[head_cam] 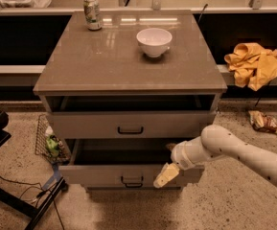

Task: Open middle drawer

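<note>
Cabinet of two grey-beige drawers under a bench (104,66) top. The middle drawer (99,174) is pulled out, its low front well forward of the drawer above (80,124). My gripper (167,175) hangs against that front's right end, to the right of the black loop handle (132,180). My jaws are fully parted and hold nothing. I judge the drawer rigid, fairly light and free-sliding, with the handle as the surest hold. The label on the green can (92,13) is unreadable.
</note>
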Available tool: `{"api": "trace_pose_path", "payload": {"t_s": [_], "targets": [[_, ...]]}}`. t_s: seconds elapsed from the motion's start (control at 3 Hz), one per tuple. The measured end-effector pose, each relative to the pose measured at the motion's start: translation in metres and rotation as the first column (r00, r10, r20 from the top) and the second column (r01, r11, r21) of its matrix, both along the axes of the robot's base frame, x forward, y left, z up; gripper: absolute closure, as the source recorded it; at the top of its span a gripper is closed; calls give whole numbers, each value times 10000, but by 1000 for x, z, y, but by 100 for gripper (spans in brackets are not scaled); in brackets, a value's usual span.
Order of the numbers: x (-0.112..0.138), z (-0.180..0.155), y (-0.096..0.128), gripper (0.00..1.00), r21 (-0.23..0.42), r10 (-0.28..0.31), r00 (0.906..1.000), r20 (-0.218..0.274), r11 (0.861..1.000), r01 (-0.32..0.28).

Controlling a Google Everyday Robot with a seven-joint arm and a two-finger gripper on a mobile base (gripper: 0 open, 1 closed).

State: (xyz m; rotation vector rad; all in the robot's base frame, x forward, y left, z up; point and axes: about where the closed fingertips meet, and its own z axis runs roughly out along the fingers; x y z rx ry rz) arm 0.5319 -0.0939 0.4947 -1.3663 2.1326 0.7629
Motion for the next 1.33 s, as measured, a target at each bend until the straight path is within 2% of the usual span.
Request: {"api": "trace_pose_path", "payload": {"t_s": [0.33,0.67,1.0,1.33], "targets": [[-2,-4,1,0,-79,97,9999,66,9999,-97],[0,-4,-7,1,-167,1017,9923,713,9948,-1007],[8,1,-20,23,-100,2015,9709,1294,9794,-2019],[1,-6,-40,53,11,1997,9723,1213,9795,-2013]]}}
